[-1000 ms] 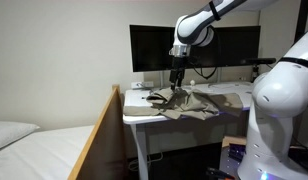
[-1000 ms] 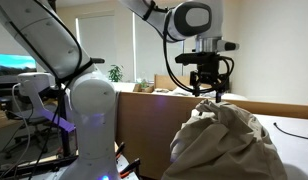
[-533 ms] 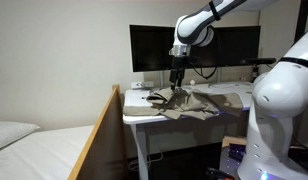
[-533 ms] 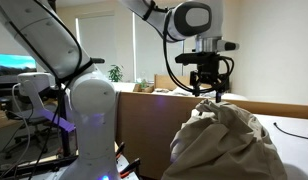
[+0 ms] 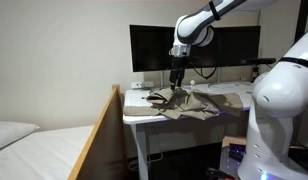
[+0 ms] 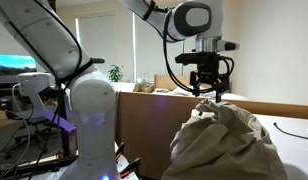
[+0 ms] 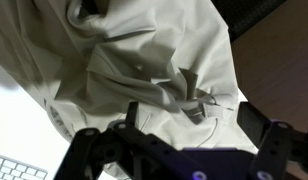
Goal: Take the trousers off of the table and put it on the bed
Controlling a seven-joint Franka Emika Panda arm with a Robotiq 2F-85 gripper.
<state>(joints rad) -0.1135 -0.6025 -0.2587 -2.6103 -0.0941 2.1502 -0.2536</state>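
Grasp pending: your gripper (image 6: 211, 92), spread and empty, hangs above crumpled beige cloth trousers (image 5: 189, 104) near the white table's (image 5: 135, 117) front edge; descend, clamp.

readable text: none in any view.
monitor (image 5: 149, 48): dark screen, nothing legible.
keyboard (image 7: 19, 168): key legends may be printed, but they are too blurred to read.
trousers (image 7: 144, 60): plain cloth, no legible tag.
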